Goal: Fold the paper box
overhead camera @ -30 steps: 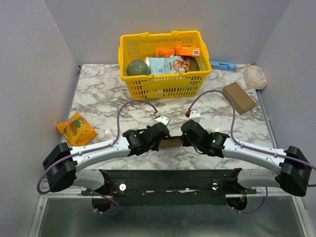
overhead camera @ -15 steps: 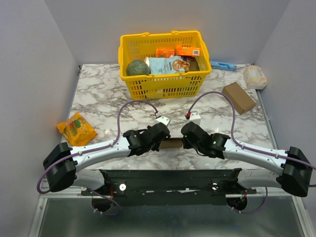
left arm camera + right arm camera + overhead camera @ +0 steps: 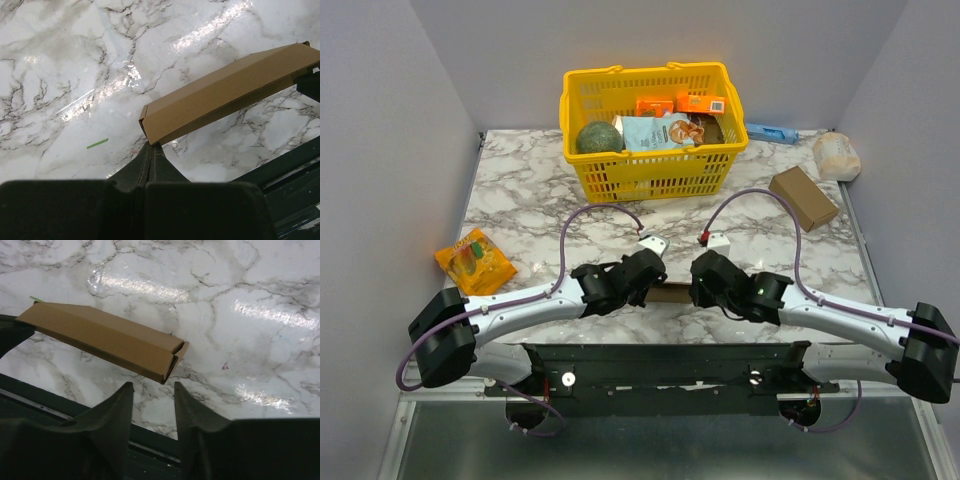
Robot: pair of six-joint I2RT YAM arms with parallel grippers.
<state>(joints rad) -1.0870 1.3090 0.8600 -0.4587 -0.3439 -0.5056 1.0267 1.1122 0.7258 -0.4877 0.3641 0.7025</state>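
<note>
The paper box [image 3: 669, 292] is a flat, folded brown cardboard strip held just above the marble between my two wrists. In the left wrist view the paper box [image 3: 225, 92] runs up to the right, and my left gripper [image 3: 151, 146] is shut on its near corner. In the right wrist view the paper box [image 3: 105, 340] ends just beyond my right gripper [image 3: 153, 385], which stands open with nothing between its fingers. From above, the left gripper [image 3: 651, 284] and right gripper [image 3: 697, 288] face each other across the box.
A yellow basket [image 3: 650, 178] with groceries stands at the back. A blocky brown carton [image 3: 804, 197] and a white bag [image 3: 836, 155] lie at the right, an orange snack packet [image 3: 474, 261] at the left. The dark base plate [image 3: 660, 365] borders the near edge.
My right gripper has opened and let go of the box's right end, drawing back slightly. The left gripper still pinches the other end.
</note>
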